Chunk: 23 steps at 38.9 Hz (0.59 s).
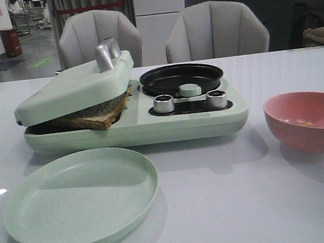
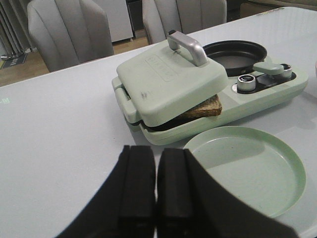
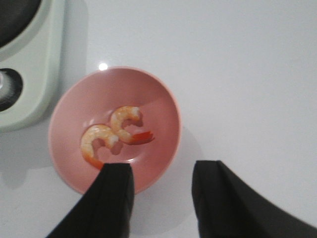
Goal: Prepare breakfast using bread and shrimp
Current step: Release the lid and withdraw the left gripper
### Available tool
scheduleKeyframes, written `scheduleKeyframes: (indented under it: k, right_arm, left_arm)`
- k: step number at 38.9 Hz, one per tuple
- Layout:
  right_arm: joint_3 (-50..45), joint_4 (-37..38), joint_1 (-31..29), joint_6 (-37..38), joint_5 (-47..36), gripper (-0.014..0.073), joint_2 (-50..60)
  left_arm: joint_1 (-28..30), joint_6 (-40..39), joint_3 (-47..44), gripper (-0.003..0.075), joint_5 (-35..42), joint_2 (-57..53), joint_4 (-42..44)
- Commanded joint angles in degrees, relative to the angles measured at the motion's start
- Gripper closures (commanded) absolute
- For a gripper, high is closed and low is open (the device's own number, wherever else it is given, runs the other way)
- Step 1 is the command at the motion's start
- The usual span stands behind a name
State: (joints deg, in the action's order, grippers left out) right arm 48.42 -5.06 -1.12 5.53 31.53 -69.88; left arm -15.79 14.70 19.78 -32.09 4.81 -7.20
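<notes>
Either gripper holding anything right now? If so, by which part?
Nothing held. Left gripper is nearly shut on air above the table; right gripper is open over the pink bowl, shrimp untouched.

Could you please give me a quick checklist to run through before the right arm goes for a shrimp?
1. Right gripper open above the pink bowl: ok.
2. Shrimp in the bowl: ok, though there are two shrimp, touching each other.
3. Black pan free of food: ok.
4. Bread inside the sandwich press: ok, lid propped on it, not fully closed.
5. Left gripper nearly shut, back from the green plate: ok.
6. Heat knobs setting: cannot tell.
</notes>
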Motion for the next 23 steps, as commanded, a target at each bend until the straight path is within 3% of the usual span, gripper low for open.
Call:
scheduleKeyframes:
  k: [1,23]
  right_arm:
    - [4.3,-0.5,-2.5,-0.1,-1.3,0.0198,-3.7]
    - [13.8,-5.5,-3.2,-4.9,1.0,0.0212,-24.4]
  left_arm:
    - [-0.1,-0.7,1.5,0.0606,4.1,0.6,-0.4]
    - [-0.1,-0.7,1.5,0.0606,4.1,0.6,-0.4]
